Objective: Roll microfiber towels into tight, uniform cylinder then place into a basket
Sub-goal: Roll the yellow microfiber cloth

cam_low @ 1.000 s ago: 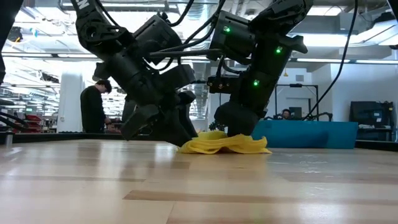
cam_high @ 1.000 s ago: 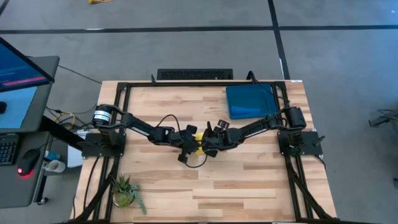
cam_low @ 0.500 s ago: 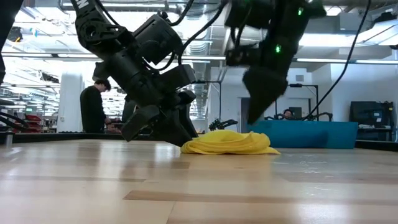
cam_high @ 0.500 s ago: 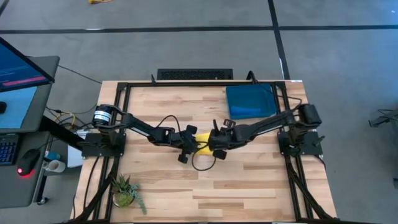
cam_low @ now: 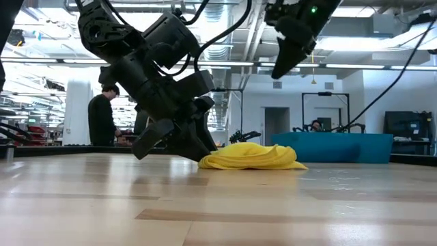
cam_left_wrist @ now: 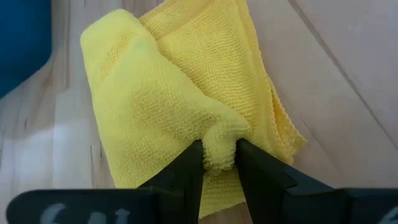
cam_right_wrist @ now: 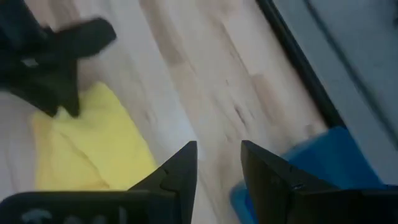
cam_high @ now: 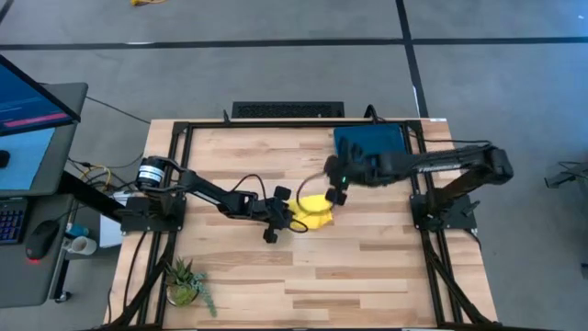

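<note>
While the yellow towel lay loosely folded and crumpled near the middle of the wooden surface, we saw that the left pincer was the one in contact with it, closed narrow on a pinch of the cloth at the towel's edge nearest that arm. From that pincer the rest of the towel spread away toward the basket, a dark teal-blue bin at the far right corner of the surface, and the towel's long axis ran roughly left to right from the grip. The right pincer hung well above the surface, between the towel and the basket and touching neither, its fingers parted a little with nothing between them. We judged that the towel was not yet a cylinder, only a soft heap, so any rolling would have to run along that axis. The left arm was plainly the nearer, already gripping; the right would need to come down onto the towel's free far side.
</note>
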Controlling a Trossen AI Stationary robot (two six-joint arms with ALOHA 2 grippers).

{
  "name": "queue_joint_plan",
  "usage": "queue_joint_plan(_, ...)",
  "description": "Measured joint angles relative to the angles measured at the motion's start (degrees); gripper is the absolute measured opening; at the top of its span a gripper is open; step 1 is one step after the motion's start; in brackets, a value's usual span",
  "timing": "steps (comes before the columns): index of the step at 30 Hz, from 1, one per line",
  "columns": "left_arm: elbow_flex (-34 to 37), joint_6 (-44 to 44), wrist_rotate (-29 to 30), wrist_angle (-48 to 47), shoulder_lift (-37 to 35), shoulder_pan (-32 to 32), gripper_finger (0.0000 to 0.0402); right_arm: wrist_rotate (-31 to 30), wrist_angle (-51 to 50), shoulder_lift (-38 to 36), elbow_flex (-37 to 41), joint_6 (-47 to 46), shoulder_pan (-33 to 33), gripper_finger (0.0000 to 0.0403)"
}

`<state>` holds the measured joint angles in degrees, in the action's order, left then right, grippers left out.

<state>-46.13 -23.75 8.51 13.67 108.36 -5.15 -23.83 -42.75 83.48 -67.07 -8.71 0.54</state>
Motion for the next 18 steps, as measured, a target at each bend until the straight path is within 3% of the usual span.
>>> queue_joint_plan(2,0.0,0.0,0.8,0.1,0.0,-0.6,0.0091,3.1,1.5,-1.5,0.0,1.6,-3.2,0.0146)
queue_joint_plan(6,0.1,-0.2,2.3,0.4,0.1,-1.6,0.0091,20.7,5.1,-0.9,0.1,5.5,-10.1,0.0141)
queue_joint_plan(9,0.1,-0.2,2.3,0.0,0.0,-2.4,0.0091,29.9,10.2,2.5,1.0,7.4,-13.3,0.0139)
queue_joint_plan(14,0.1,-0.7,3.8,-0.4,0.0,-3.3,0.0091,38.2,14.6,10.1,1.0,11.8,-14.3,0.0153)
queue_joint_plan(18,0.1,-0.9,3.9,-0.7,0.0,-3.4,0.0091,39.9,16.6,15.4,1.0,14.6,-13.2,0.0184)
